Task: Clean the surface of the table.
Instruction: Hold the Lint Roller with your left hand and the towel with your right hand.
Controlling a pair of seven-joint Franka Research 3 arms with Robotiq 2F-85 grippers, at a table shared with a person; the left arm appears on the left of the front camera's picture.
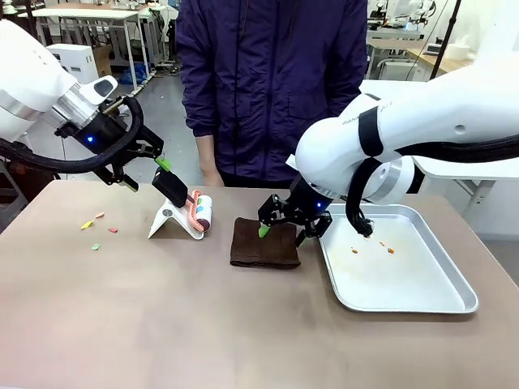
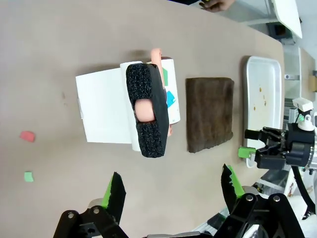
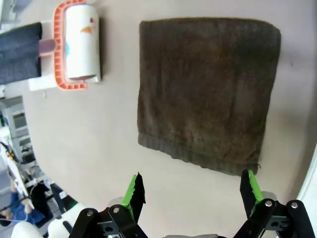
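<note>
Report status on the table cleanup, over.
Left gripper open, near lint roller. Right gripper open, over brown cloth. Table: coloured scraps at left end. Nothing blocking.

On the table [image 1: 243, 324], a brown cloth [image 1: 263, 243] lies between a lint roller [image 1: 200, 213] and a metal tray [image 1: 405, 279].

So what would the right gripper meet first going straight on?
Probably the brown towel, near its edge; the open right gripper points down there, though it might land on bare table alongside.
</note>
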